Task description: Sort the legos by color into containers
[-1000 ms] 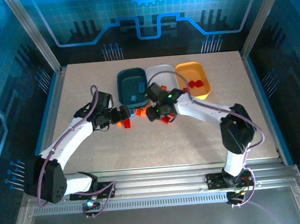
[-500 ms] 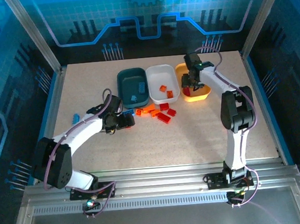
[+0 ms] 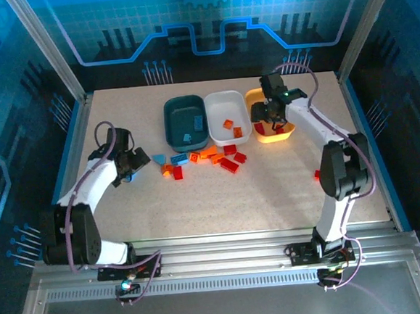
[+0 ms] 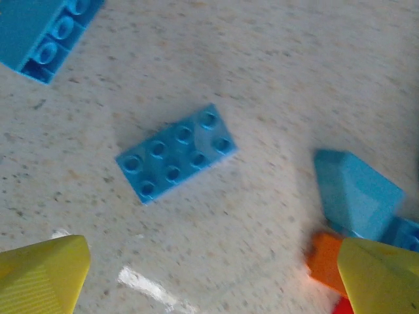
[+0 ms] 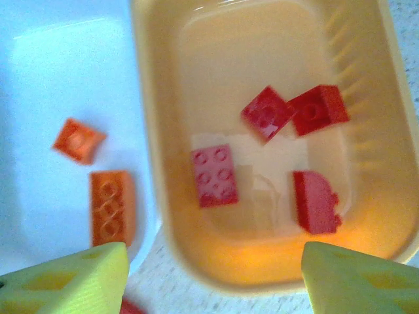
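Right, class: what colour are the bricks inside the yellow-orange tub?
The bricks are red, best seen in the right wrist view.

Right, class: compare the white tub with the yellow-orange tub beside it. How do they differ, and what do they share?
Contents: the white tub holds orange bricks, the yellow-orange tub red bricks. Count: two show in the white tub, four in the yellow-orange tub. Place: the white tub sits mid-row, the yellow-orange tub at the right end. Shared: both are shallow rounded rectangles of like size.
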Action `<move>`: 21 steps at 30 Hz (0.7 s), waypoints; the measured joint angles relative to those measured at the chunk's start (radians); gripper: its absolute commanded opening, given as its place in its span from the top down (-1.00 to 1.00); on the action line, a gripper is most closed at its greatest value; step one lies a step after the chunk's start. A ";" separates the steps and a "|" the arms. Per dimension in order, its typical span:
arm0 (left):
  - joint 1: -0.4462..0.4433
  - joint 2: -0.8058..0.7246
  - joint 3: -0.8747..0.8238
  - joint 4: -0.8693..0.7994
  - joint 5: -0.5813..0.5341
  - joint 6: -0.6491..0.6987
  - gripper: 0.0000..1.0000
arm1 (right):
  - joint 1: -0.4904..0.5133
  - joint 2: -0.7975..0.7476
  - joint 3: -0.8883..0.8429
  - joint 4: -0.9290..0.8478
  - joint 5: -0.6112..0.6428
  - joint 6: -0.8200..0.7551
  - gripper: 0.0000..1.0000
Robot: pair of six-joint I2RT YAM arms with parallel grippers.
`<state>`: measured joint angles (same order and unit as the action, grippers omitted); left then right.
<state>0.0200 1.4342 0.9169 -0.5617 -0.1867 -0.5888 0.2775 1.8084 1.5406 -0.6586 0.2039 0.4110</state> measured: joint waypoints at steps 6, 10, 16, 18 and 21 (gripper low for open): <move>0.042 0.264 0.154 0.031 0.034 0.076 -0.98 | 0.049 -0.130 -0.113 0.035 -0.058 0.018 -0.44; 0.046 0.363 0.234 0.037 0.033 0.133 -0.98 | 0.050 -0.177 -0.166 0.049 -0.083 0.019 -0.44; 0.055 0.383 0.244 0.024 0.038 0.173 -0.98 | 0.051 -0.225 -0.186 0.058 -0.107 0.019 -0.44; 0.055 0.380 0.230 0.029 0.058 0.172 -0.97 | 0.051 -0.237 -0.186 0.065 -0.111 0.019 -0.44; 0.054 0.371 0.184 0.045 0.104 0.158 -0.96 | 0.051 -0.248 -0.187 0.071 -0.112 0.022 -0.44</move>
<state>0.0738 1.8053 1.1007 -0.5163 -0.0826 -0.4313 0.3283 1.5604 1.3537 -0.5877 0.0921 0.4328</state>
